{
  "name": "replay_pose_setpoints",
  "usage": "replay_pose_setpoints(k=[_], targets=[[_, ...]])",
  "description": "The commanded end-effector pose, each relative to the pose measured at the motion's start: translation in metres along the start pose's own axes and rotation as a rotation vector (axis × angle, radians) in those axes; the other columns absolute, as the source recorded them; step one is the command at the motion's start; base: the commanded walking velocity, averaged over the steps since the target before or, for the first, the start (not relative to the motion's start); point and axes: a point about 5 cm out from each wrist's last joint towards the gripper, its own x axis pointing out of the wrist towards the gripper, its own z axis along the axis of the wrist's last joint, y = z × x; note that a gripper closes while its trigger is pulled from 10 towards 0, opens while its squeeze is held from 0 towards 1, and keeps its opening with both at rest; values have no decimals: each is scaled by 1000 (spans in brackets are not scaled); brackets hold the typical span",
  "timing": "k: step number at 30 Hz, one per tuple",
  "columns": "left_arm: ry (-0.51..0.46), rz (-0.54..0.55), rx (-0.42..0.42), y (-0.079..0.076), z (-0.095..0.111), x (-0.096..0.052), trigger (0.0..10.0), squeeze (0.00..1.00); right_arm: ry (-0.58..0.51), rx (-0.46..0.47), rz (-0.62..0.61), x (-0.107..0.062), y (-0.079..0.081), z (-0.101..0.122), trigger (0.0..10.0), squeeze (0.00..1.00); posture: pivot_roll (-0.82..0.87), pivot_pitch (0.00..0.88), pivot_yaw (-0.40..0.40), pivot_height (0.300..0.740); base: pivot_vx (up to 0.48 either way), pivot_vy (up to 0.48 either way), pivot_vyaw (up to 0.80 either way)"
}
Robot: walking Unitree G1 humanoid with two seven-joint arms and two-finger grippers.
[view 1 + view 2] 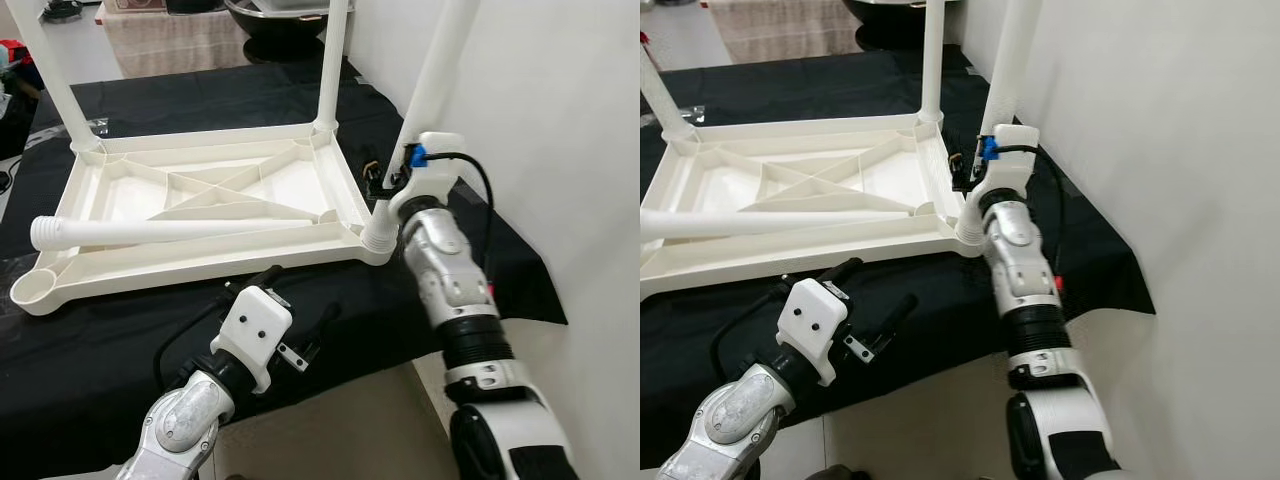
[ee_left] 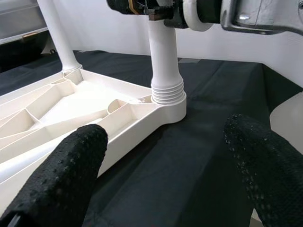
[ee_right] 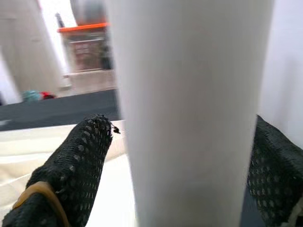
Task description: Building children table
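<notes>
A white plastic table top lies upside down on a black cloth. Three legs stand upright in its corner sockets: far left, far right and near right. A loose fourth leg lies across the underside, beside the empty near-left socket. My right gripper is open around the near-right leg just above its ribbed base, one finger on each side. My left gripper hovers open over the cloth in front of the top, holding nothing.
A white wall stands close on the right, right behind the near-right leg. The cloth-covered surface ends just before my body and at the right near my right arm. A dark bowl and other clutter sit beyond the far edge.
</notes>
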Motion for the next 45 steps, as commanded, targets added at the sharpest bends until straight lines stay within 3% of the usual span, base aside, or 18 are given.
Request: replay_pose_setpoints(k=[1, 5, 7, 17, 20, 25, 26, 27, 36, 45], targets=[[2, 0, -4, -1, -1, 1, 10000, 0, 23, 37, 88, -1, -7, -4, 10000, 0, 50, 91, -65, 740, 0, 0, 0], [1, 1, -4, -1, -1, 1, 10000, 0, 33, 59, 151, -1, -10, -3, 10000, 0, 50, 91, -65, 740, 0, 0, 0], [-2, 1, -4, -1, 0, 2, 10000, 0, 73, 107, 352, -3, -12, -4, 10000, 0, 52, 91, -67, 740, 0, 0, 0], [-4, 3, -1, -1, 0, 2, 10000, 0, 152, 166, 702, -10, -3, -6, 10000, 0, 60, 84, -74, 740, 0, 0, 0], [-4, 6, -1, -1, 0, 1, 10000, 0, 173, 160, 768, -10, 0, -8, 10000, 0, 59, 84, -74, 740, 0, 0, 0], [-8, 13, -2, -1, 1, 1, 10000, 0, 126, 149, 704, 0, -1, -2, 10000, 0, 60, 78, -73, 740, 0, 0, 0], [-6, 9, 1, -1, 1, 0, 10000, 0, 93, 143, 667, 4, -1, 2, 2196, 0, 61, 76, -77, 740, 0, 0, 0], [1, 16, -2, -1, 0, -2, 10000, 0, 61, 148, 632, 8, -3, 7, 0, 0, 61, 78, -72, 740, 0, 0, 0], [3, 11, 6, 0, 0, -2, 10000, 0, -6, 120, 417, 20, -22, 21, 0, 0, 59, 68, -74, 740, 0, 0, 0], [-2, 13, 13, 1, 0, 1, 10000, 0, -18, 111, 407, 21, -23, 20, 0, 0, 56, 70, -73, 740, 0, 0, 0]])
